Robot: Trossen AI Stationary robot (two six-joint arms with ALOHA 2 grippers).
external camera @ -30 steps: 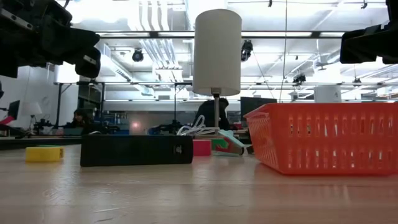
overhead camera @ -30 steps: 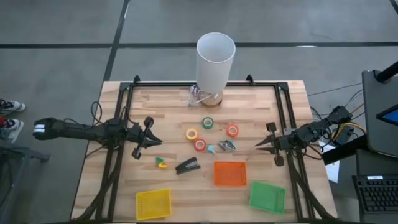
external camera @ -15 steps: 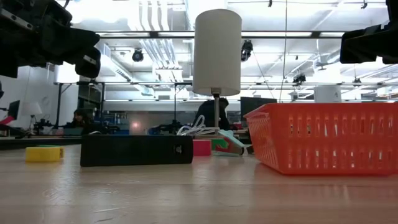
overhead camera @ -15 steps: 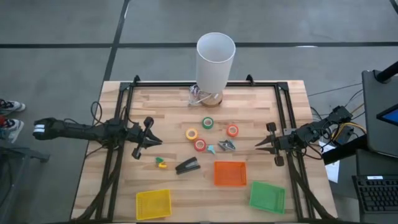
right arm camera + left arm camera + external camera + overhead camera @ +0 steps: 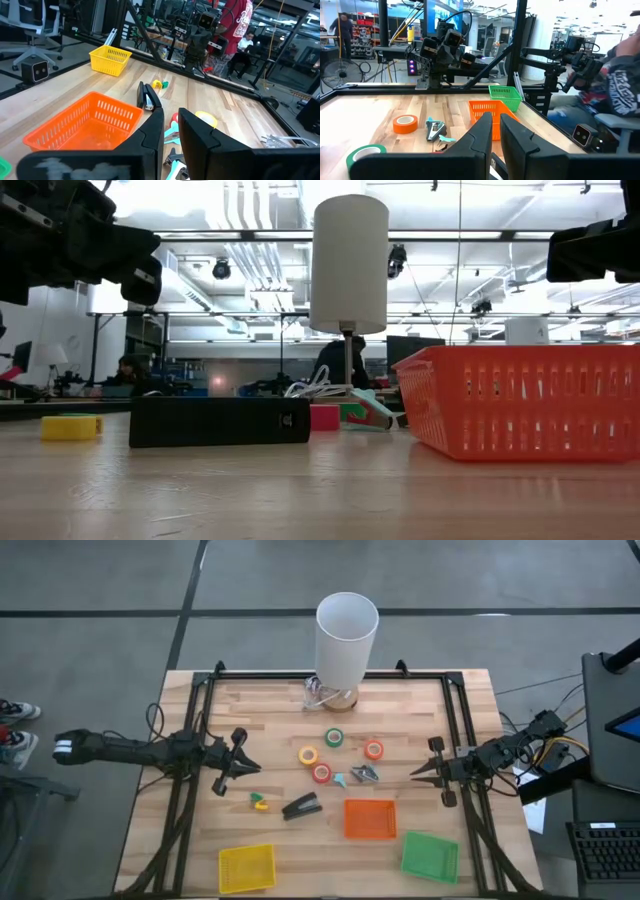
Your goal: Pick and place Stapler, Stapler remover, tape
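Black elongated desk stapler [image 5: 301,807] lies flat on the wooden table [image 5: 270,700], just below table centre; long axis runs from 8 o'clock up to 2 o'clock in the high view. Which end is the head cannot be told. Small yellow-green piece [image 5: 260,802] just at its 9 o'clock, apart from it. Orange mesh basket [image 5: 370,819] near at 3 o'clock. Yellow mesh basket [image 5: 246,868] at 7 o'clock, green mesh basket [image 5: 430,855] farther off at 4 o'clock.

Tape rolls cluster at the stapler's 12 to 1 o'clock: green ring [image 5: 334,737], yellow ring [image 5: 308,755], red-orange ring [image 5: 321,773], second red-orange ring [image 5: 373,749]. Teal-handled metal staple remover [image 5: 357,776] lies beside them, at 3 o'clock of the nearer red-orange ring. Tall white cylinder [image 5: 346,637] stands at the table's far edge, 12 o'clock.

Left gripper [image 5: 240,766] hovers at 10 o'clock of the stapler, well apart, fingers nearly together, holding nothing. Right gripper [image 5: 418,773] hovers at 3 o'clock of the staple remover, fingers nearly together, holding nothing.
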